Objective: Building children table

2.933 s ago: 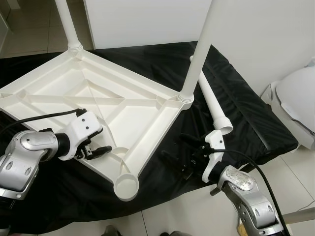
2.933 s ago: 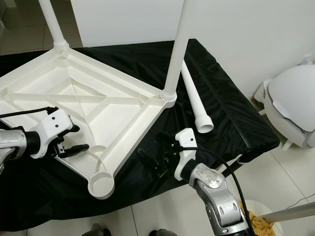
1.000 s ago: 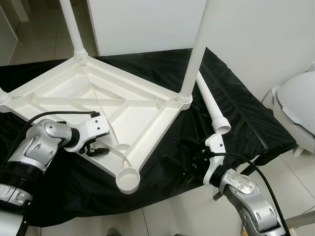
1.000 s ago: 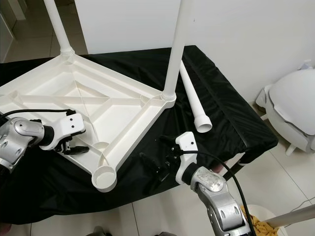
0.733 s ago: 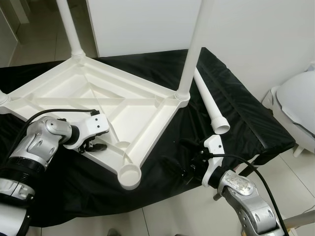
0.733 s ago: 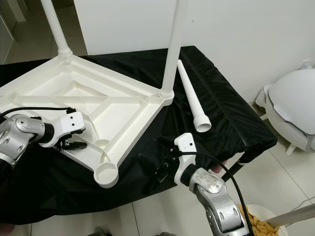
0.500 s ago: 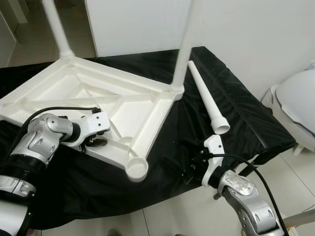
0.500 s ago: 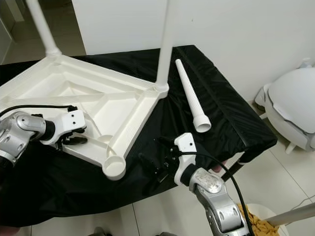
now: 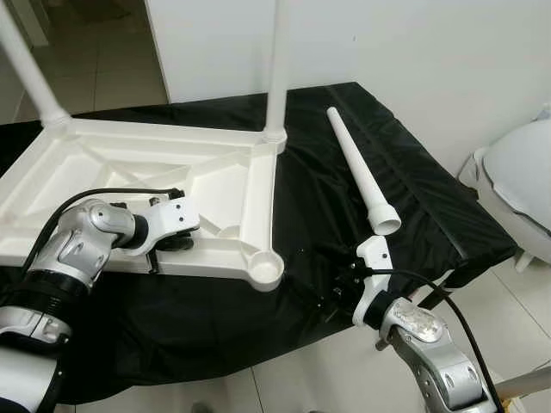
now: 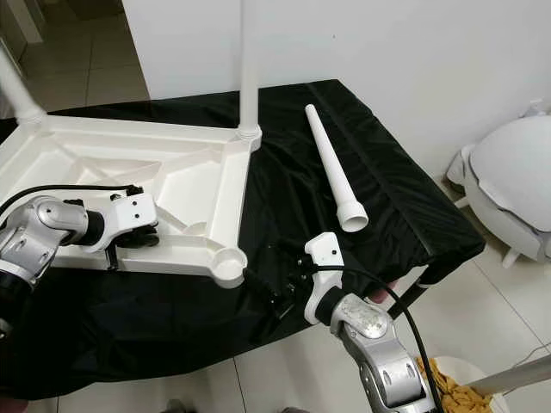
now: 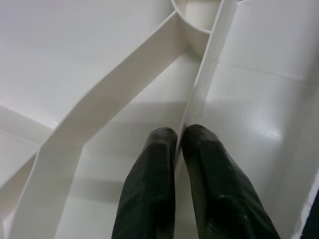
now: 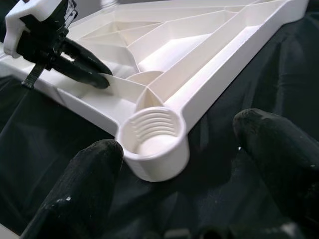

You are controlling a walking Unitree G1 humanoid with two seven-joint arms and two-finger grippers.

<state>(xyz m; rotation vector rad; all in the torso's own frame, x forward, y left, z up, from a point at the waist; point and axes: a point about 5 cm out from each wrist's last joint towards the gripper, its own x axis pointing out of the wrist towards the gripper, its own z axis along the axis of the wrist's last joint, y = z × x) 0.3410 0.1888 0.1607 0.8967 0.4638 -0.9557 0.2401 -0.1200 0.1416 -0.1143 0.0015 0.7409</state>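
White plastic table top [image 9: 129,172] lies upside down on the black cloth [image 9: 413,181], with two legs standing up from its far corners. The left gripper [image 11: 178,142] is closed on a thin rib inside the table top, near its empty threaded socket [image 12: 152,135]. The right gripper [image 12: 184,164] is open, just in front of that socket. A loose leg [image 9: 362,172] lies on the cloth beside the table top.

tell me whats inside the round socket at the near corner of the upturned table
The socket holds no leg: ridged threads ring its inner wall above a bare white floor. The loose leg lies apart on the black cloth.
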